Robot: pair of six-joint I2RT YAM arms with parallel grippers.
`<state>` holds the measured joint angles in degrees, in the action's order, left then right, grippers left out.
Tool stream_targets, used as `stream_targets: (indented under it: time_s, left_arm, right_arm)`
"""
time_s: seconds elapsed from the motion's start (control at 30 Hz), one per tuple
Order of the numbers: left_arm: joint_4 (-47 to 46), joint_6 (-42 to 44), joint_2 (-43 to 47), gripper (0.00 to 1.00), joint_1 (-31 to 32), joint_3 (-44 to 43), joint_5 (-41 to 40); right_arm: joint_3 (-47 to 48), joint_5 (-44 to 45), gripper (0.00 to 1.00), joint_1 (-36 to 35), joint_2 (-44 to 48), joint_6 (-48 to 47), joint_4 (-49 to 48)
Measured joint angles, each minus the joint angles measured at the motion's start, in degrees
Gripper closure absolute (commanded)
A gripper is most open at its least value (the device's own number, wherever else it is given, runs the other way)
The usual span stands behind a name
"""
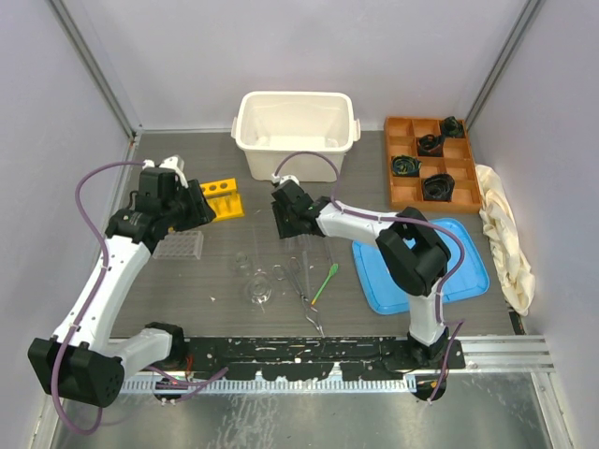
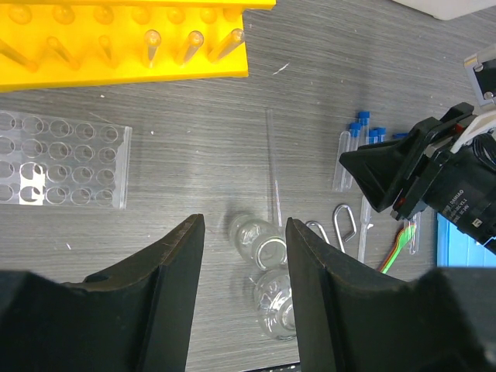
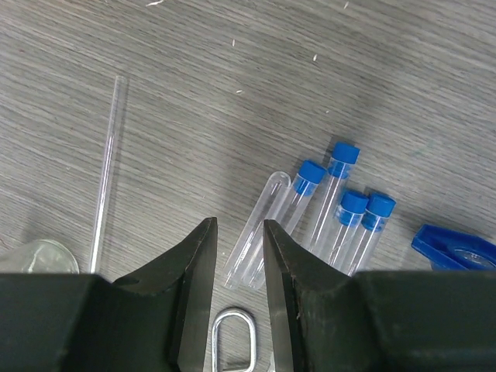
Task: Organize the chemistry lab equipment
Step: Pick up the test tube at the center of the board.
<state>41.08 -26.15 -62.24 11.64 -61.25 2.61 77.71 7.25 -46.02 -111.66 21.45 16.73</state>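
Observation:
Several blue-capped test tubes [image 3: 335, 203] lie side by side on the grey table, with an uncapped clear tube [image 3: 260, 229] at their left. My right gripper [image 3: 238, 226] hovers open over the uncapped tube's lower end, holding nothing. A thin glass rod [image 3: 107, 174] lies to the left, and the cylinder's blue base [image 3: 453, 246] shows at the right edge. My left gripper [image 2: 244, 223] hangs open and empty above two clear flasks [image 2: 261, 239] lying on the table. The yellow rack [image 2: 124, 43] and the clear plastic rack [image 2: 66, 159] sit beyond it. Metal tongs [image 1: 304, 285] and a green spatula [image 1: 325, 282] lie mid-table.
A white bin [image 1: 295, 131] stands at the back centre. An orange compartment tray [image 1: 404, 192] with black objects is at the back right, a cream cloth [image 1: 505, 238] along the right wall, and a blue tray [image 1: 468, 271] under my right arm.

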Motion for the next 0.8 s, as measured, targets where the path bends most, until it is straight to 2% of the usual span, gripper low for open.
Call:
stream_targets:
  time_s: [0.8]
  left_arm:
    - [-0.07,0.02,-0.22,0.50,0.04,1.09,0.00]
  right_arm:
    - [-2.82,-0.31,0.65,0.00,-0.26,1.31,-0.96]
